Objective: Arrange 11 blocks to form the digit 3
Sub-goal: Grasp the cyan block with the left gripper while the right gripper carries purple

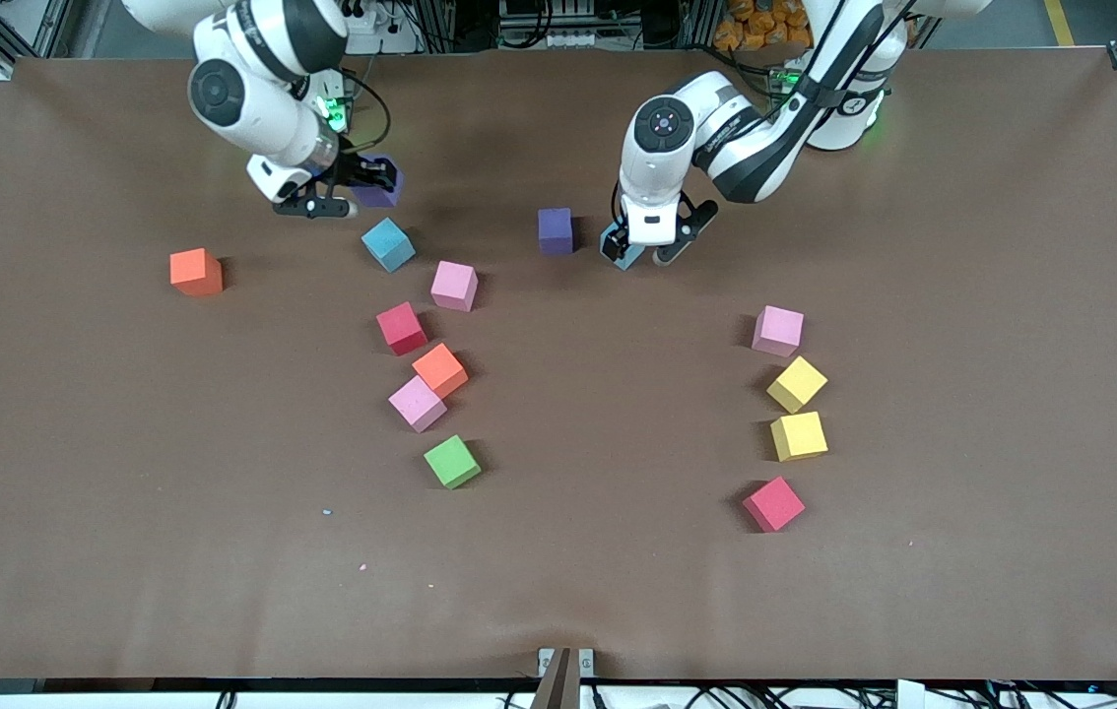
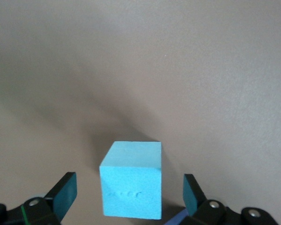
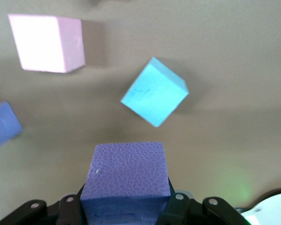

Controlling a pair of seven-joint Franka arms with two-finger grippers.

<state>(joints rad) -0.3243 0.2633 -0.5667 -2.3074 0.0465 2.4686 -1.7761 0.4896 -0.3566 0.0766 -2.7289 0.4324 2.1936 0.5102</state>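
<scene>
evidently the right gripper (image 1: pixel 354 187) clamps a purple block (image 3: pixel 126 176) to carry toward the digit; the left gripper (image 1: pixel 645 248) stands spread around a light blue block (image 2: pixel 132 179), ready to pinch.

blocks (image 1: pixel 454 286): matte foam cubes, scattered apart (no digit formed) | one purple block (image 3: pixel 126 176) held in right hand (image 3: pixel 126 211)

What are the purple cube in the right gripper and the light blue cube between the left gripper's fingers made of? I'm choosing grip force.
Both look like matte foam, though this is judged from looks. The purple cube, held in the shut right gripper, has a pebbled, unshiny top. The light blue cube, standing between the open left gripper's fingers, has a fine-grained dull face with small dents.
</scene>
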